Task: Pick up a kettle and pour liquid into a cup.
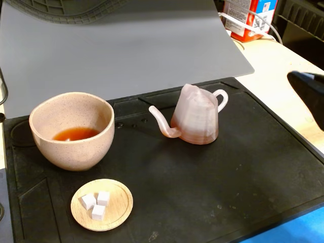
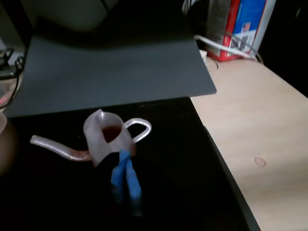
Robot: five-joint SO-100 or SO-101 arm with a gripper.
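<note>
The pinkish-white ribbed kettle [image 1: 195, 119] stands upright on the black mat [image 1: 212, 182], its spout pointing left toward the cup and its loop handle to the right. The beige speckled cup [image 1: 72, 130] stands at the left and holds reddish-brown liquid [image 1: 76, 134]. In the wrist view the kettle [image 2: 108, 137] is seen from above with liquid [image 2: 111, 132] inside, and the cup's edge [image 2: 5, 144] shows at the far left. My gripper [image 2: 123, 159] has blue fingers closed together. It holds nothing and hangs apart from the kettle. A dark part of the arm [image 1: 310, 93] enters the fixed view at the right edge.
A small round wooden dish [image 1: 119, 210] with three white cubes lies in front of the cup. A grey sheet [image 1: 126, 50] lies behind the mat. A red, white and blue box [image 1: 248, 17] and a white cable stand at the back right on the wooden table [image 1: 283, 61].
</note>
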